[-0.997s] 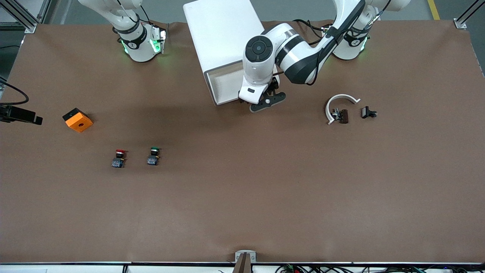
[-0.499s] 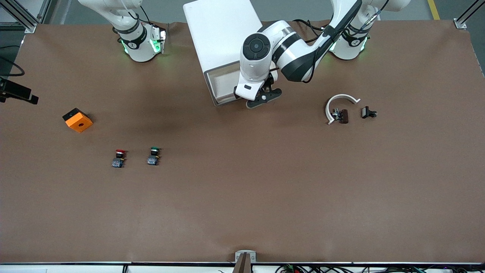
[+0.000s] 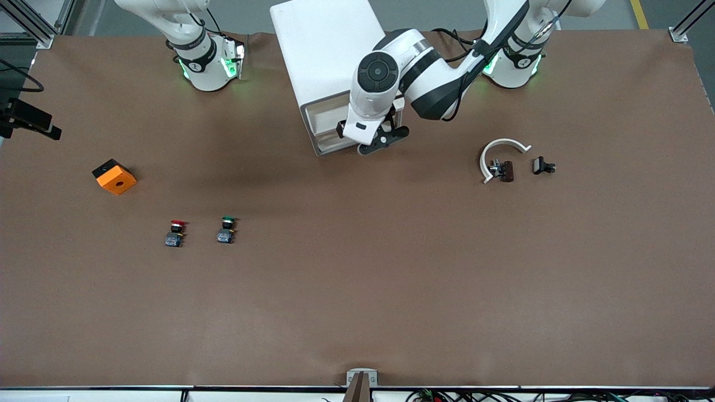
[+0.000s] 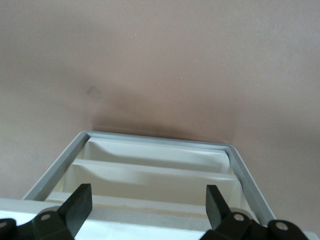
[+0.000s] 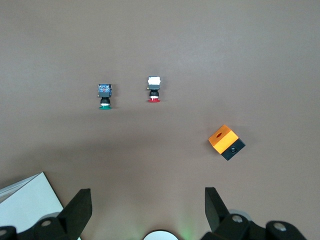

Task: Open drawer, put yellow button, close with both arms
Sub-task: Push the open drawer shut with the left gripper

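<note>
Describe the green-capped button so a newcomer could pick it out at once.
Start at the orange block near the right arm's end of the table, then look nearer the front camera, where two tiny push-buttons sit side by side. The green-capped button is the one closer to the table's middle. Its cap is green, while the neighbouring red-capped button has a red one.

Brown tabletop [image 3: 357, 290] carries white cabinet [image 3: 327, 50], orange block [image 3: 114, 176], red-capped button [image 3: 176, 233], green-capped button [image 3: 226, 230], white curved piece [image 3: 500, 146], small black parts [image 3: 543, 165].
</note>
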Action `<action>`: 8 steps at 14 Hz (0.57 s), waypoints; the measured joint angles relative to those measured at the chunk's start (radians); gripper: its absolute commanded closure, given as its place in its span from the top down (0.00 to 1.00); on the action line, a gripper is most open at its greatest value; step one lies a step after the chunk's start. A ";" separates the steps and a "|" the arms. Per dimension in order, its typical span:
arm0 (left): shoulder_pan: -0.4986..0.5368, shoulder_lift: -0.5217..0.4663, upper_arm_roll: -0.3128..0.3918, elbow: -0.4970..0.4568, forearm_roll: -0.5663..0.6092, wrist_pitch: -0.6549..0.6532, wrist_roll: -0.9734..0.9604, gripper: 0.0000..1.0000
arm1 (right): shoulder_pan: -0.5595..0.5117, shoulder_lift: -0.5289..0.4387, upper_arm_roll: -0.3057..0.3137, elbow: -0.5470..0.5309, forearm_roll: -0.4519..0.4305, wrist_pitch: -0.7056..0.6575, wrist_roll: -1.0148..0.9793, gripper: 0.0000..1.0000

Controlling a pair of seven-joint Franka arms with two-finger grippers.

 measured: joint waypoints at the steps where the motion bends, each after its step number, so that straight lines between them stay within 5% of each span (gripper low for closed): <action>1: -0.001 0.004 -0.002 0.001 -0.004 -0.002 -0.001 1.00 | 0.000 -0.014 0.000 -0.012 0.000 0.002 0.000 1.00; 8: -0.005 0.029 -0.008 0.006 -0.112 -0.004 -0.009 1.00 | 0.002 -0.031 0.002 -0.041 -0.001 0.050 -0.007 1.00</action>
